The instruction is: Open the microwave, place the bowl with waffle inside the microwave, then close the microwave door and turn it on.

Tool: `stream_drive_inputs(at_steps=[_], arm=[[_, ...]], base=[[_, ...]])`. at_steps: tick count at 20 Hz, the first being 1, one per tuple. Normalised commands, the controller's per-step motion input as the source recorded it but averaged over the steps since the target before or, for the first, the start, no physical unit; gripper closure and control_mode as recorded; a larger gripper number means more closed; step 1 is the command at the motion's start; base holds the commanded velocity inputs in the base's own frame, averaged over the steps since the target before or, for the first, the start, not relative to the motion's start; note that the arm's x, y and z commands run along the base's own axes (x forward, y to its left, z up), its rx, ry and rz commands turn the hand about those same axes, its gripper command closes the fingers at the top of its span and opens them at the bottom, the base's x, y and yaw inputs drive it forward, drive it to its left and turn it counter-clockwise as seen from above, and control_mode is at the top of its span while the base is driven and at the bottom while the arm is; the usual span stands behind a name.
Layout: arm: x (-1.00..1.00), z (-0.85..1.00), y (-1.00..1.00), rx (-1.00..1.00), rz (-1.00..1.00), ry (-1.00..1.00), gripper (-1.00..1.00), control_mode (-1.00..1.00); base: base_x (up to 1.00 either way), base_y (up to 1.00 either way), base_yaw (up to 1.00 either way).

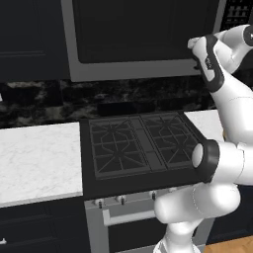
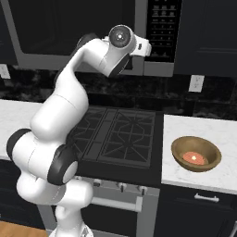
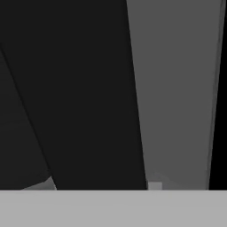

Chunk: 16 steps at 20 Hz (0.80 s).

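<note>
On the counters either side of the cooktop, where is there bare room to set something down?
Left of the cooktop, the white marble counter is bare from the backsplash to its front edge. On the right counter, the bowl with waffle takes the middle; free strips remain behind it toward the wall outlet and between bowl and cooktop. The arm crowds the cooktop's front.

Microwave [image 2: 92,32]: above the stove [image 2: 115,134], my arm reaching up to its front.
Stove: between two counters [image 1: 39,158].
Bowl with waffle [image 2: 196,153]: on the counter right of the stove, well apart from my arm.
</note>
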Motion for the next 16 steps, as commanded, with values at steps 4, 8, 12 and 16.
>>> stream_drive_inputs(at_steps=[4, 8, 12, 16], arm=[[-0.72, 0.07, 0.11, 0.0, -0.08, 0.0, 1.0, -1.0], [-1.0, 0.25, 0.0, 0.0, -0.18, 0.0, 1.0, -1.0], [-1.0, 0.22, 0.04, -0.03, -0.21, 0.0, 1.0, -1.0], [-1.0, 0.04, 0.23, -0.1, -0.22, 0.0, 1.0, -1.0]], base=[[0.0, 0.0, 0.0], [0.0, 0.0, 0.0], [0.0, 0.0, 0.0], [0.0, 0.0, 0.0]])
